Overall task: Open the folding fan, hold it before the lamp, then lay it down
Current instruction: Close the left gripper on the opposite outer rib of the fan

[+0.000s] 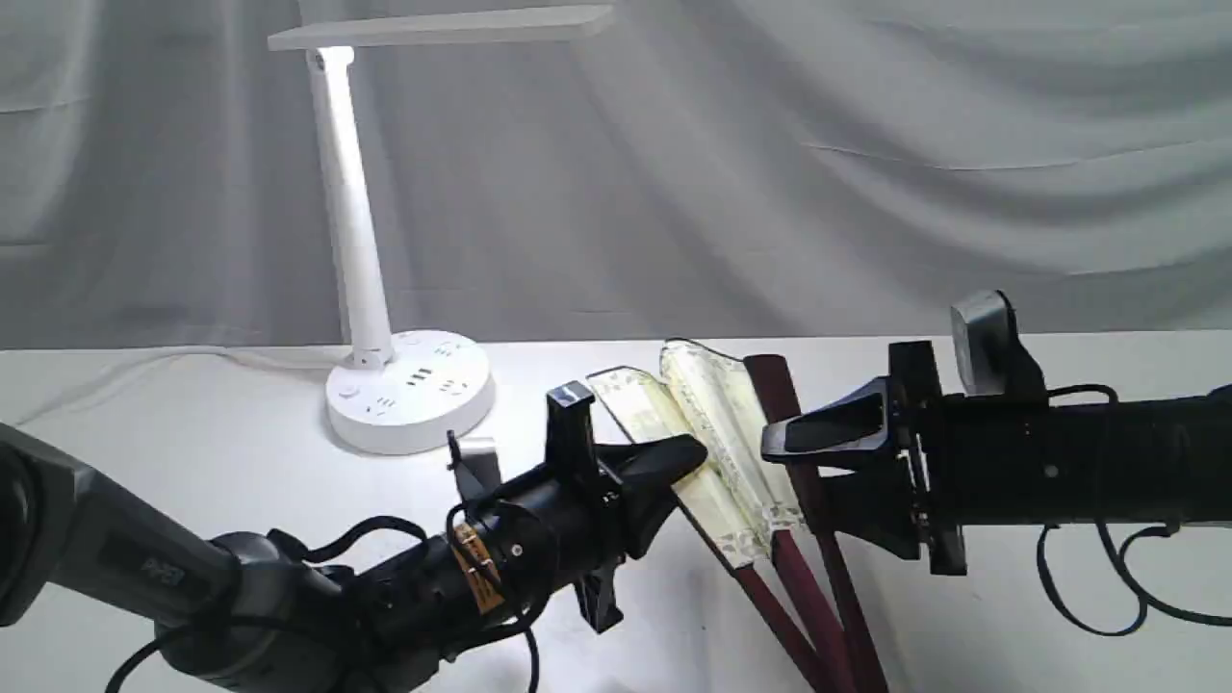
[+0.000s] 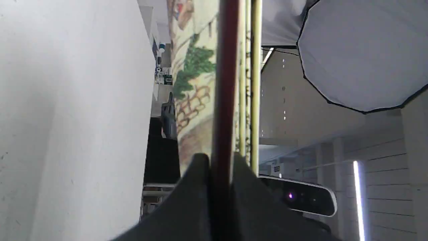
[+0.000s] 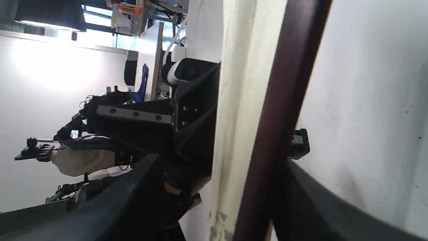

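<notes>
The folding fan is partly spread at the table's middle, cream pleats fanned between dark maroon guards, its pivot toward the front edge. My left gripper is shut on its left side; the left wrist view shows the fingers pinching a maroon rib beside painted paper. My right gripper is open around the right guard. In the right wrist view the guard and pleats lie between the spread fingers, the guard against one of them. The lamp stands at the back left.
The lamp's round base with sockets sits on the white table, and its cord trails left. A grey cloth backdrop hangs behind. Black cables droop under my right arm.
</notes>
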You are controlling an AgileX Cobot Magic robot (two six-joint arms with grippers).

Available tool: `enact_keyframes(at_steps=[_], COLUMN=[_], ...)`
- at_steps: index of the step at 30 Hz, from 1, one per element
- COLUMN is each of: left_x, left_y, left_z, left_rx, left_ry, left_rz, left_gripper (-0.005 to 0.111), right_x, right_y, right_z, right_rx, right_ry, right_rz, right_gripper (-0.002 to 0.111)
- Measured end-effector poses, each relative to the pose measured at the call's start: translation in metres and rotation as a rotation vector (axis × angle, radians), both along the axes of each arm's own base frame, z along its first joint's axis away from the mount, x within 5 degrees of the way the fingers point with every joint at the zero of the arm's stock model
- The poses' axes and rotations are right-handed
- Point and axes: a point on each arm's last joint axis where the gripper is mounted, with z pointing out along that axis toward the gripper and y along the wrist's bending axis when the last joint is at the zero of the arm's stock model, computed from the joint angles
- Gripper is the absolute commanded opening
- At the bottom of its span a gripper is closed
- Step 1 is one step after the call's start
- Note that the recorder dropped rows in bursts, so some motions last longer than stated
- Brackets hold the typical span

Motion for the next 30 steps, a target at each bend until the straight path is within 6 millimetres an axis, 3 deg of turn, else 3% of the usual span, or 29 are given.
enact_keyframes(at_steps=[9,30], left_x=[-0.002,-0.005], left_y=[-0.001,-0.003], left_z=[-0.001,-0.001], left_rx=[-0.002,0.009], left_ry=[0.017,0.012], left_rz=[-0.036,-0.066], left_gripper=[0.000,0.000], right_x=[0.008,0.013], right_y=[-0.002,-0.004], right_z=[-0.033,-0.031], right_rx=[0.074,0.116], right_ry=[0.105,0.102], right_rz=[-0.072,-0.131], right_gripper=[0.049,0.027])
